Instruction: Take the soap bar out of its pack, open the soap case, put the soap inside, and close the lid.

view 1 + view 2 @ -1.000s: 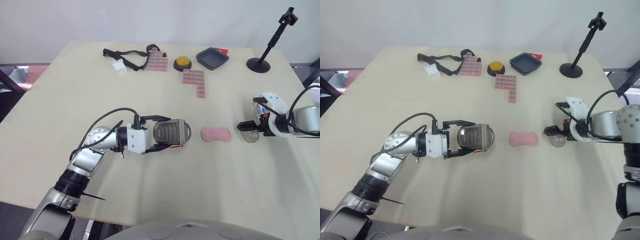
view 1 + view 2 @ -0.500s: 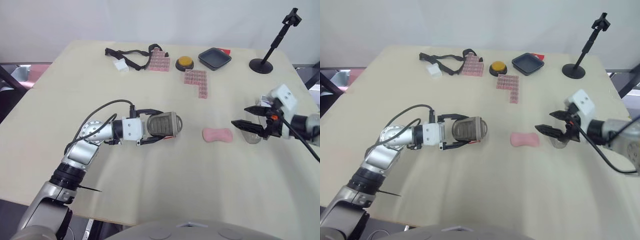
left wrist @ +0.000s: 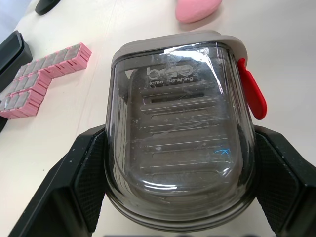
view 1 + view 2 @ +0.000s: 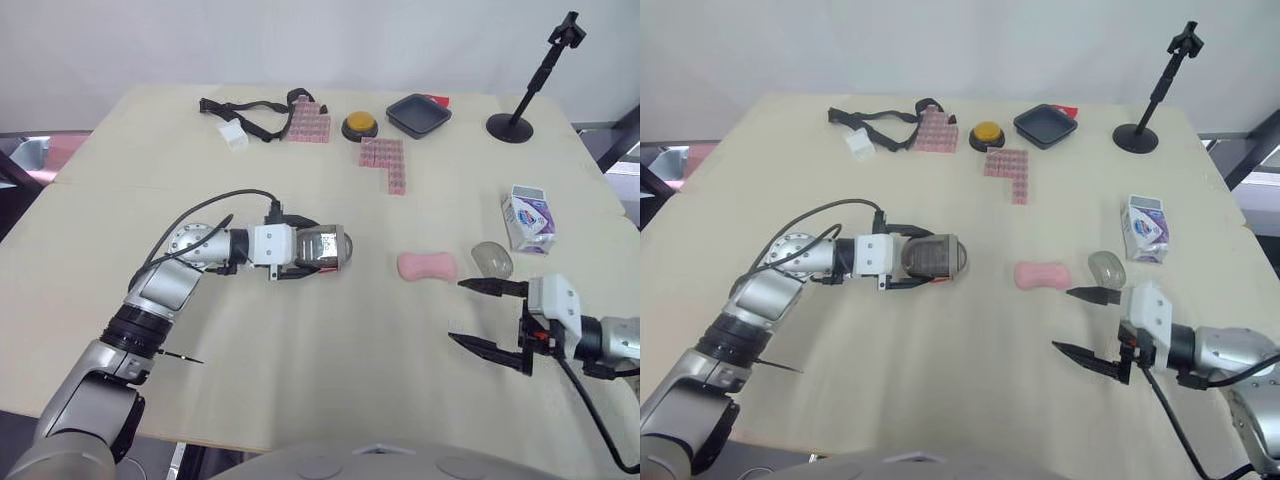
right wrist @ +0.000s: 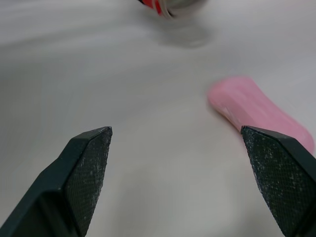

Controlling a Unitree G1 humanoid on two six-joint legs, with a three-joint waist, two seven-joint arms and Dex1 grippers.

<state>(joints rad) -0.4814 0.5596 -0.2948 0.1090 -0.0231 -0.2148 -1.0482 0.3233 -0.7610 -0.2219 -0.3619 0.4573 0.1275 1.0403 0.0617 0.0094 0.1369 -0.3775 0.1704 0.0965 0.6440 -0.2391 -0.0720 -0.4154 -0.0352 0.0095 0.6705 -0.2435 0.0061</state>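
Pale beige table (image 4: pixel 300 340), matte; plain white wall behind the far edge. Along the back: black strap (image 4: pixel 250 110) w/ a small white piece (image 4: pixel 236 136), two sets of pink blocks (image 4: pixel 309 123) (image 4: pixel 385 163), orange button (image 4: pixel 359 125), black tray (image 4: pixel 418 115), black stand (image 4: pixel 528 75).

Left gripper (image 4: pixel 325 250) is clamped on the soap case (image 3: pixel 180 138), one black finger on each long side; lid on, red tab (image 3: pixel 252 96) at one edge. Case's underside is hidden by the fingers.

Pink soap bar (image 4: pixel 428 265) lies bare on the table mid-right, apart from the case. Soap pack (image 4: pixel 525 218) sits further right; print too small to read. Clear oval item (image 4: pixel 492 260) just beside the soap; can't tell what it is.

Right gripper (image 4: pixel 457 311) is near the front right, fingers spread wide, nothing between them; its arm is cut off at the frame edge.
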